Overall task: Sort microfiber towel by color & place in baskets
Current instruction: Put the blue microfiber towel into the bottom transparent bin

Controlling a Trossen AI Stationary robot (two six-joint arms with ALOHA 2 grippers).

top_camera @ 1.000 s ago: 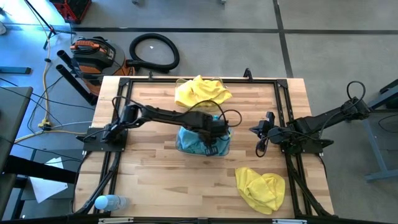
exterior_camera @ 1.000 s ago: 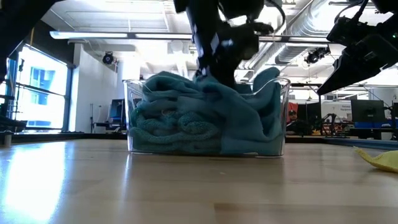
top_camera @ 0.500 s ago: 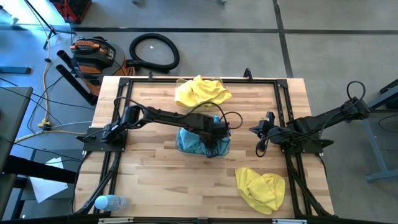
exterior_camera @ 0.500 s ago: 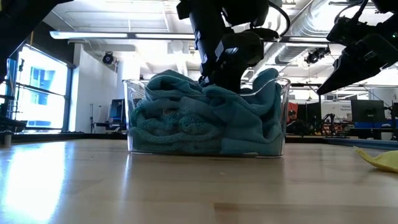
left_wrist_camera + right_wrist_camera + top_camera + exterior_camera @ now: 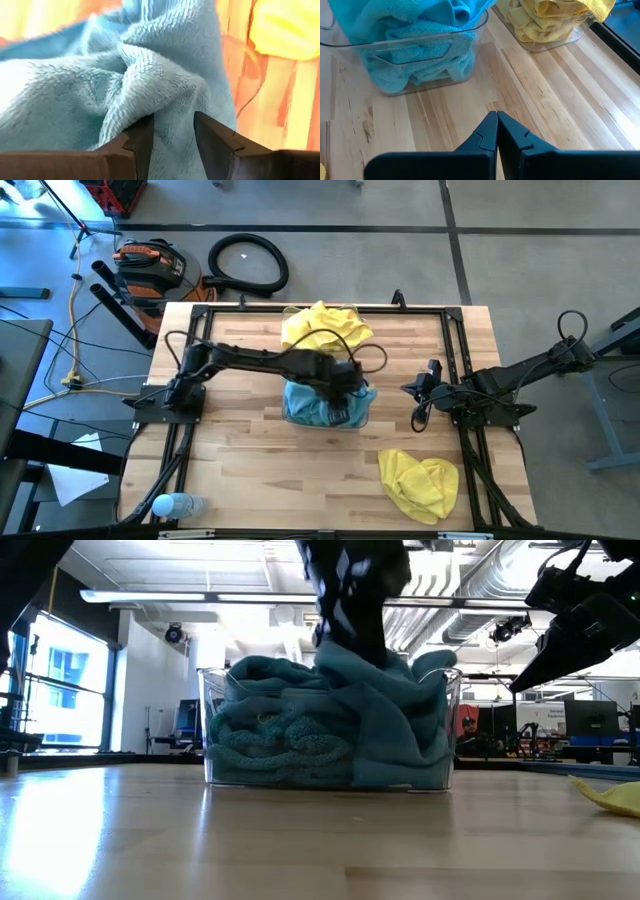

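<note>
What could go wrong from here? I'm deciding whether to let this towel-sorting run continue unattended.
The left gripper is partly open over the turquoise-blue microfiber towel heaped above the rim of the clear plastic basket. If it snags a fold as it lifts, it may drag the towel back out.

That towel drapes over the basket's wall, so it could slide onto the wooden table.

The crumpled yellow towel lies unsorted near the table's front edge, and a clumsy grasp could push it off.

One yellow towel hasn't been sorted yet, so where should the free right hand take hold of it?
The loose yellow towel lies crumpled on the table's near right side. Best come straight down on its raised, bunched middle: the folds there give the right hand something to pinch, while the flat edges hug the wood.
</note>
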